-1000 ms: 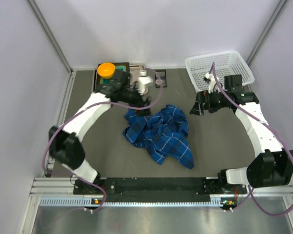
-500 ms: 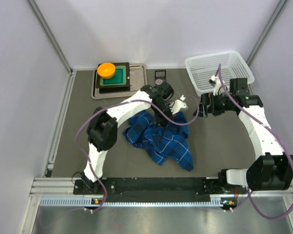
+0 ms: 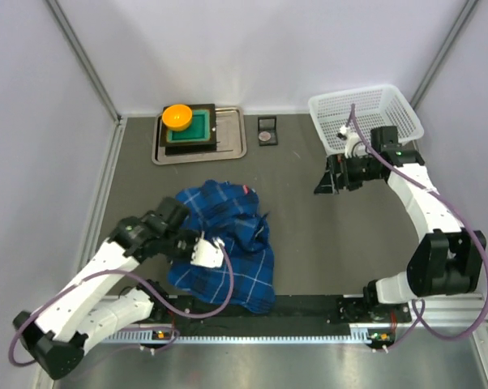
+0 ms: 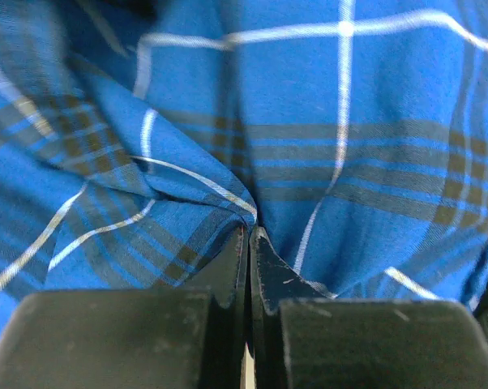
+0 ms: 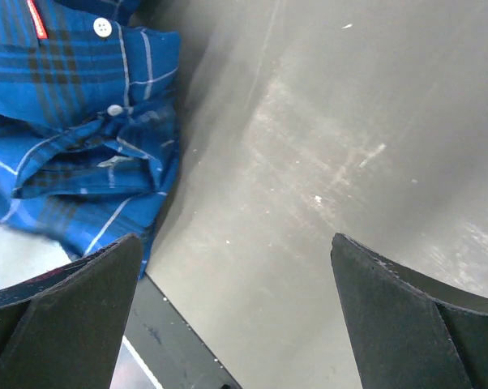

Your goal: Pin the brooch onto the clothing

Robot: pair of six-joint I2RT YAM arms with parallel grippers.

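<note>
The clothing point(image 3: 228, 243), a blue plaid shirt, lies crumpled at the near left of the table. My left gripper point(image 3: 191, 247) reaches into it from the left. In the left wrist view the jaws point(image 4: 250, 231) are pressed together on a fold of the clothing point(image 4: 349, 121), and creases run into the tips. The brooch point(image 3: 266, 138), a small round disc, sits in a little dark case at the far middle. My right gripper point(image 3: 321, 185) hangs open over bare table right of centre. Its wrist view shows the gripper point(image 5: 236, 243) empty, with the clothing point(image 5: 74, 138) at upper left.
A metal tray point(image 3: 236, 142) at the far left holds a green box point(image 3: 194, 128) and an orange round dish point(image 3: 177, 115). A white mesh basket point(image 3: 374, 101) stands at the far right, just behind the right arm. Walls close in the table on three sides.
The left gripper went from open to shut. The left arm swung from the far middle back to the near left, and the clothing came with it. The right arm shifted only slightly.
</note>
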